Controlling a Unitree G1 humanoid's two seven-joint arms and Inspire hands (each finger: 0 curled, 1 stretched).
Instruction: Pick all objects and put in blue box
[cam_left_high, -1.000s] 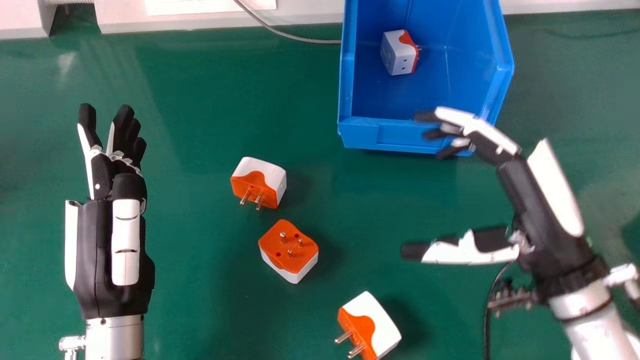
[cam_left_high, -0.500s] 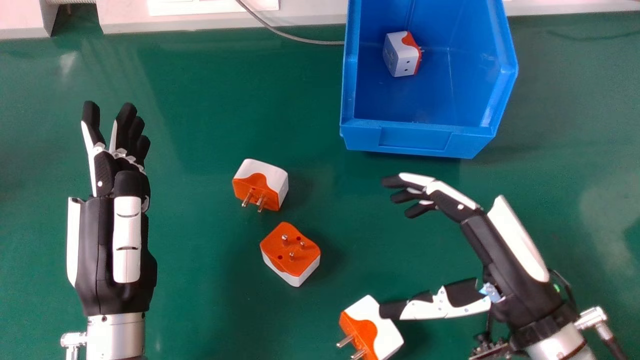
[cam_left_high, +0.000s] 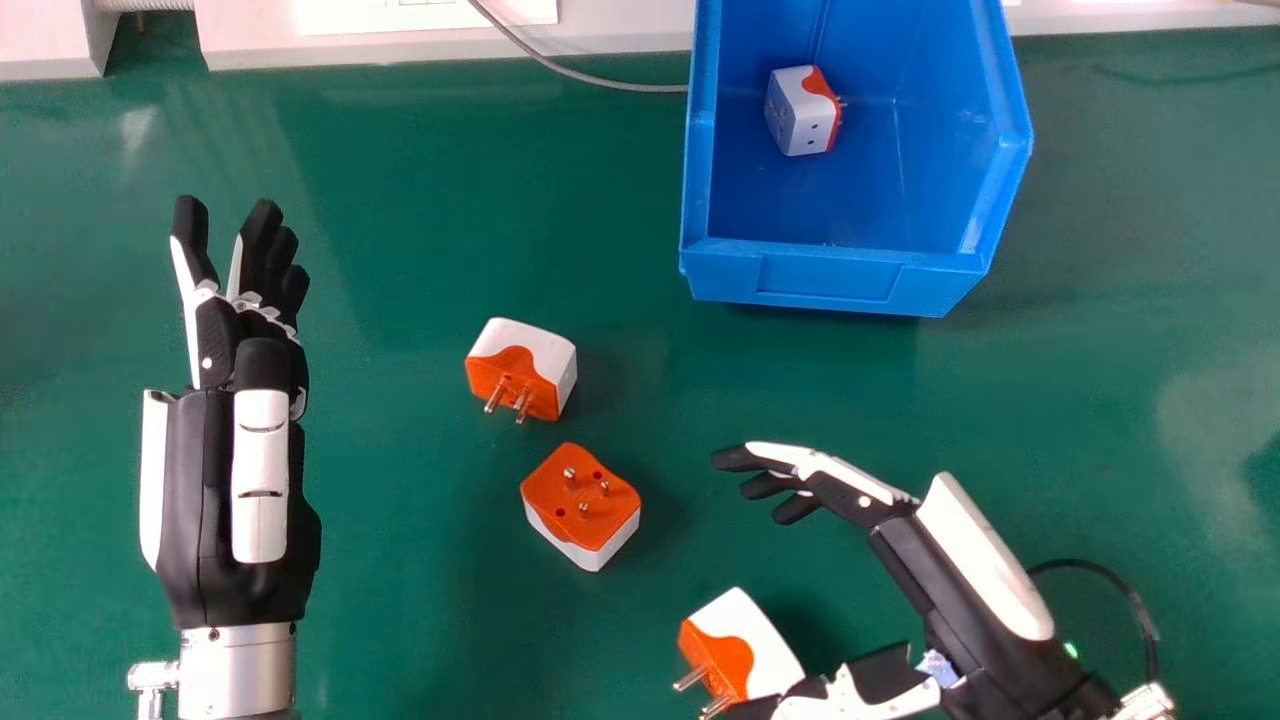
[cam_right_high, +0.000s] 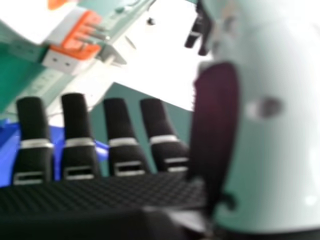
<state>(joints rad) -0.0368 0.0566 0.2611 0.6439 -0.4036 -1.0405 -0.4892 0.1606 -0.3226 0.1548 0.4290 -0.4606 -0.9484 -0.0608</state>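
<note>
My left hand (cam_left_high: 230, 480) is above the table's left side, fingers extended and holding nothing. At the lower right, my right hand (cam_left_high: 960, 570) is open, its thumb over the edge of the nearest white and orange adapter (cam_left_high: 757, 640). Two more adapters lie between the hands: one (cam_left_high: 522, 368) with pins toward the near side, another (cam_left_high: 580, 505) with pins up. A fourth adapter (cam_left_high: 803, 110) rests inside the blue box (cam_left_high: 830, 278). In the right hand view, my right hand (cam_right_high: 100, 195) has straight fingers, and adapters (cam_right_high: 75, 42) show beyond them.
The green table (cam_left_high: 400, 190) carries everything. A grey cable (cam_left_high: 580, 72) runs along its far edge to the box's left side. A pale ledge (cam_left_high: 400, 45) borders the table at the back. A black cable (cam_left_high: 1110, 572) curves near my right wrist.
My right hand has come away from the box's near edge toward the robot, down to the nearest adapter, its fingers still extended. The left hand has shifted only slightly. The adapters lie as before.
</note>
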